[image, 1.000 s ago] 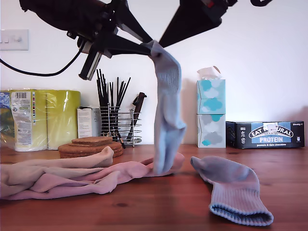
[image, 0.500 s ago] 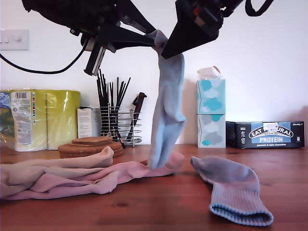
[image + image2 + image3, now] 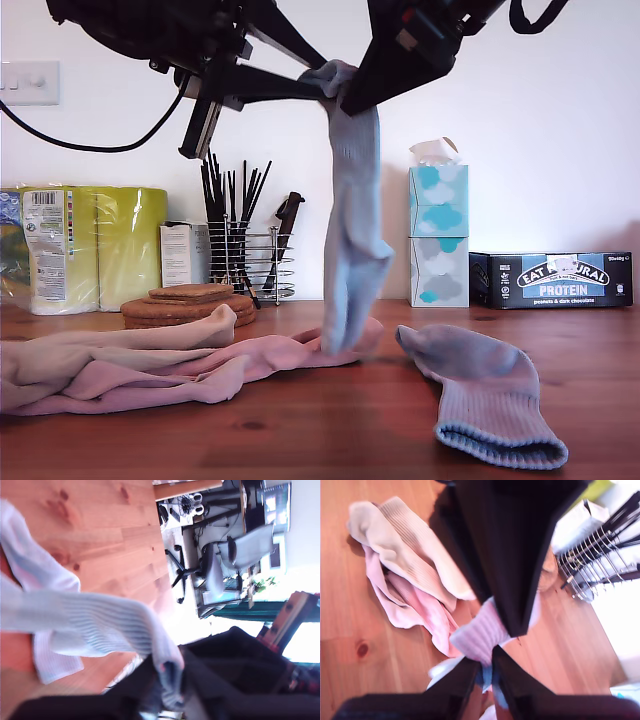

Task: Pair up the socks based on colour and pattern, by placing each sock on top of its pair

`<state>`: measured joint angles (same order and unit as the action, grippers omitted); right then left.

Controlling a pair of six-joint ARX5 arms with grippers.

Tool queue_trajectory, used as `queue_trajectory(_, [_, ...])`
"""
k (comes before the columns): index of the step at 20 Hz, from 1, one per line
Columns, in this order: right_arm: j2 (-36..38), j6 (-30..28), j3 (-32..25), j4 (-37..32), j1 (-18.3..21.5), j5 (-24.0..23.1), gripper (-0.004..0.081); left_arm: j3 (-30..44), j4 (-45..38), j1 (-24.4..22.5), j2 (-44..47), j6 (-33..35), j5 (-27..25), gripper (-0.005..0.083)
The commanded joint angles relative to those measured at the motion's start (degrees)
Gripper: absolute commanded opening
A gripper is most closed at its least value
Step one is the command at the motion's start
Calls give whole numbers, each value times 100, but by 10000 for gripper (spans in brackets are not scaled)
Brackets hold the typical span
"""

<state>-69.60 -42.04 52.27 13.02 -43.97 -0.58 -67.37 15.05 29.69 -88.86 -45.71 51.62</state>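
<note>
1 wooden table (image 3: 330,420), white wall behind; both hands pinch hanging blue sock (image 3: 352,230) top.

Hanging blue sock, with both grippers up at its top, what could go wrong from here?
1. My first gripper and my second gripper pinch the hanging light blue sock at nearly the same spot. They could collide, or the sock could slip in a handover.
2. Its toe seems to brush the pink sock, so a sideways move may drag that.
3. Released here, it would likely miss the matching light blue sock.
</note>
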Motion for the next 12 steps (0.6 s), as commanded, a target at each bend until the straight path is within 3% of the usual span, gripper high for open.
queue_trajectory(1, [57,26,153,109,87,-4,-13,-39,66,-142,208,468,46,329])
queue_trajectory(4, [57,24,238,278,328,-2,-12,-39,588,-481,444,1357,46,324])
queue_trajectory(6, [57,-4,262,319,503,20,-12,-39,1272,-684,623,2441,-15,190])
queue_trajectory(8, [57,-308,282,337,664,96,-12,-39,2079,-780,804,3491,-507,15])
queue_trajectory(9, [57,-564,299,356,756,240,-12,-39,2457,-785,883,4002,-833,-26])
queue_trajectory(12, [52,-1392,326,334,1215,970,-12,-35,3040,-778,1010,4725,-1425,-24])
